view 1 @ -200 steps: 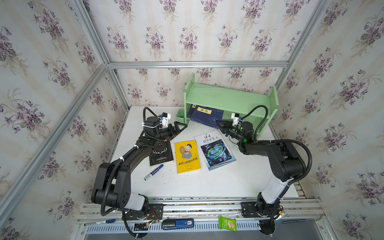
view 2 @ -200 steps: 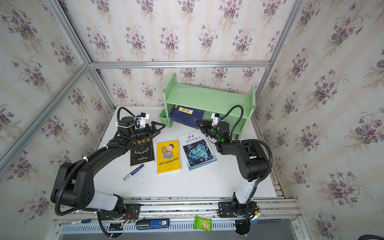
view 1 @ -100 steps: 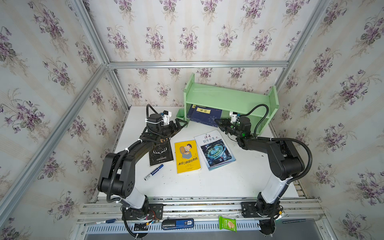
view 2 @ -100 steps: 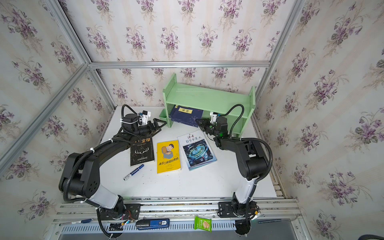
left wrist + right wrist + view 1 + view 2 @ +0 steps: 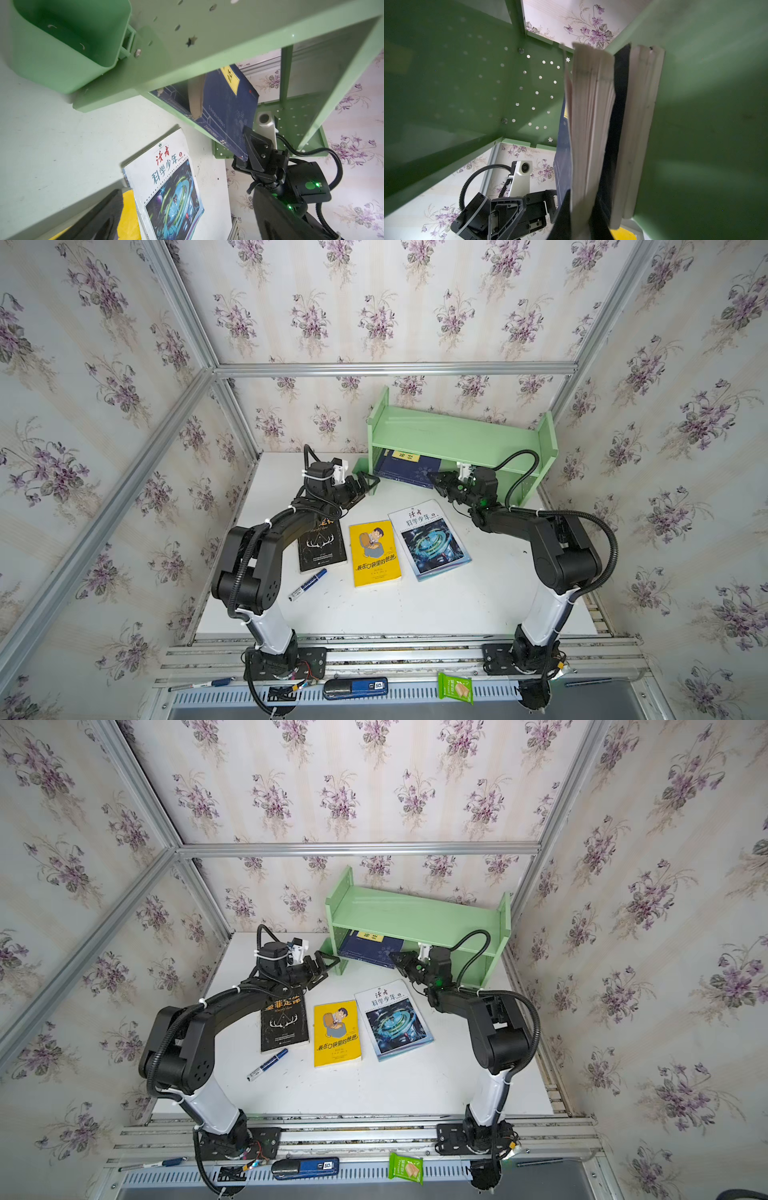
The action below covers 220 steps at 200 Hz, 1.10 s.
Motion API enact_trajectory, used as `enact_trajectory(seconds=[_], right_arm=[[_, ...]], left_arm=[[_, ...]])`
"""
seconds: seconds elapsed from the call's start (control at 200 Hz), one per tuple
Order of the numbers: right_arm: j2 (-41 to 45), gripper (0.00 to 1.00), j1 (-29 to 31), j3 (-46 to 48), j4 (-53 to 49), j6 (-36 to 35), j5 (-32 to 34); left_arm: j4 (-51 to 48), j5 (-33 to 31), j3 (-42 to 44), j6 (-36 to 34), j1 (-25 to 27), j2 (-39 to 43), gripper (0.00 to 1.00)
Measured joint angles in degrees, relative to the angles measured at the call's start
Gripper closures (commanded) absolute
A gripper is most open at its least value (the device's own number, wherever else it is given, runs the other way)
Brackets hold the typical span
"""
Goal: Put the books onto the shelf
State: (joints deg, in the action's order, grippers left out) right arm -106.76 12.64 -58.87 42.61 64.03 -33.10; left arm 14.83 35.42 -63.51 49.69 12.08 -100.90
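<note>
A navy book (image 5: 409, 467) with a yellow label lies on the lower tier of a pale green shelf (image 5: 453, 435), seemingly on top of a second one, its near corner jutting past the front edge. The right gripper (image 5: 433, 477) is pinched tight on that corner. The left gripper (image 5: 368, 488) hovers beside the shelf's end panel, fingers spread wide, holding nothing. A black book (image 5: 322, 545), a yellow book (image 5: 374, 553) and a white-and-blue book (image 5: 430, 539) lie flat on the white table (image 5: 478, 597). So small a corner grip could slip or bend the cover, and the book might slide off the tier.
</note>
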Motion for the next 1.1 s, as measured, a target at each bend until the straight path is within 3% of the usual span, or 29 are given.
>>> enact_trajectory(seconds=[0.445, 1.099], right_arm=[[0.63, 0.87, 1.11, -2.56, -5.14, -4.66, 2.32], [-1.49, 0.87, 1.97, -5.22, -5.44, -5.09, 4.76]], left_arm=[[5.77, -4.70, -4.48, 7.87, 1.86, -6.14, 0.01], [6.73, -6.86, -7.02, 10.62, 2.86, -10.19, 0.01]])
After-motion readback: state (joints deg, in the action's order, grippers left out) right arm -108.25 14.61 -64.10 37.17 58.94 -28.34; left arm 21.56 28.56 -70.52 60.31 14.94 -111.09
